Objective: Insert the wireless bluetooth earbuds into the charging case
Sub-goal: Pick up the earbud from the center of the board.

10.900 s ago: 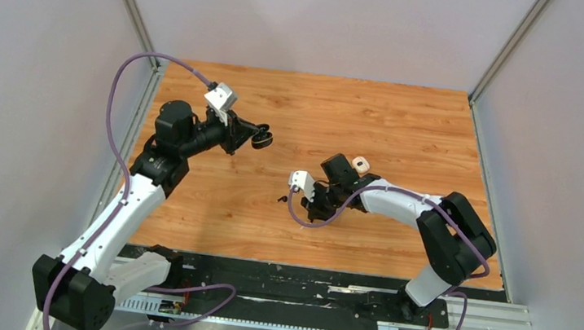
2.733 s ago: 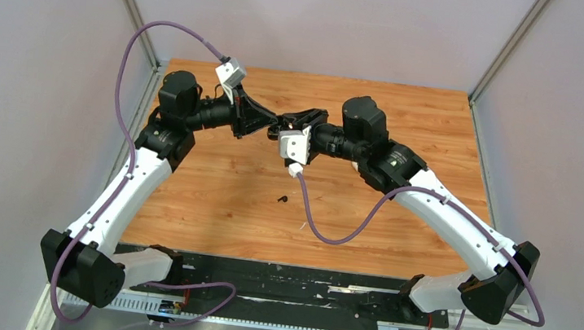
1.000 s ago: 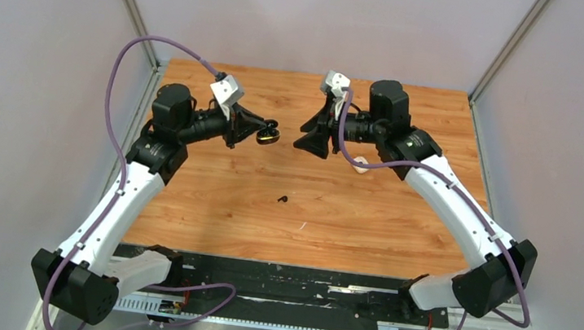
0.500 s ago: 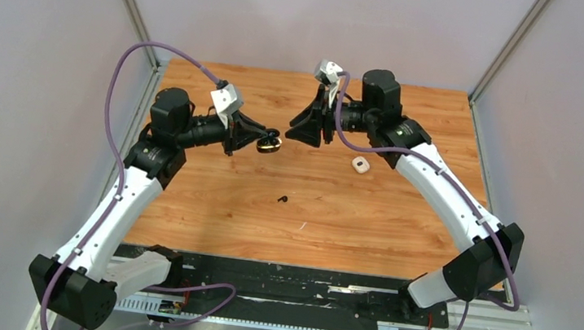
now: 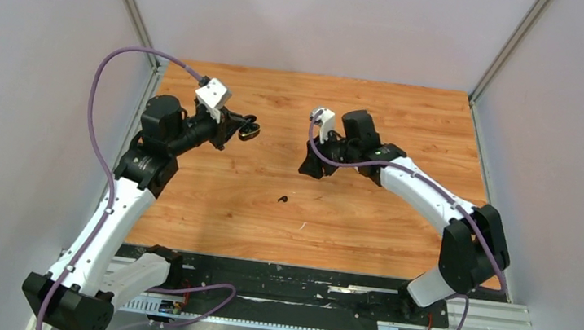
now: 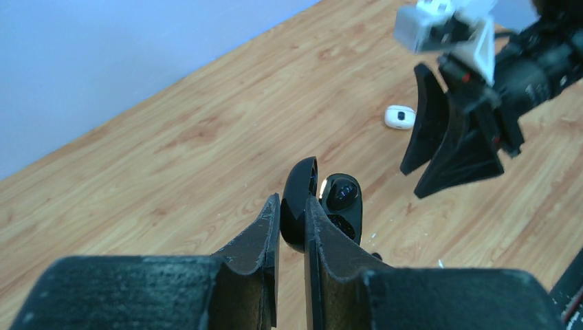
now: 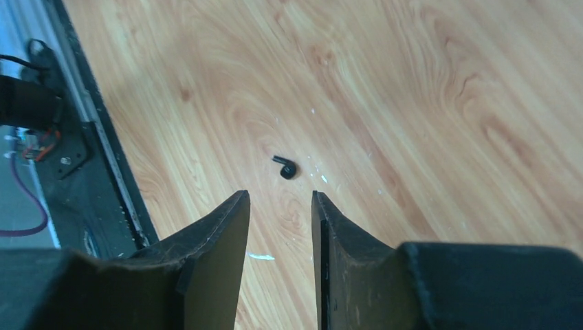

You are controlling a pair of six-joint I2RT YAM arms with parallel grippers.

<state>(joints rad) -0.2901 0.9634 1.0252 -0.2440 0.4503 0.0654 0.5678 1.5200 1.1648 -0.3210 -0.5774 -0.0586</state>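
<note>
I stood by the wooden table [image 5: 408,120] and watched the two arms reach in toward its middle from either side.

The left gripper [image 6: 292,214] was raised off the wood, and its fingers [image 6: 256,237] were pressed close together, with only a thin slot between them. In that slot they pinched the black charging case [image 6: 340,203] by its raised lid. The case hung open, its body leaning out beyond the fingertips on the right side. Something dark and glossy sat in the upper well of the body. It looked like an earbud, though I could not be sure of it from where the camera sat.

The right gripper [image 7: 278,199] pointed down at the table with its fingers [image 7: 223,230] spread a moderate way apart. Nothing lay between them and they touched nothing. Through the gap I could see one black earbud [image 7: 284,167] lying loose on the bare wood, a little beyond the fingertips. From above, that same earbud lay near the middle of the table, between the two arms and nearer the front edge than either gripper.

A small white rounded object [image 6: 400,117] rested on the wood farther back, just beside the right gripper and well apart from the black case.
</note>
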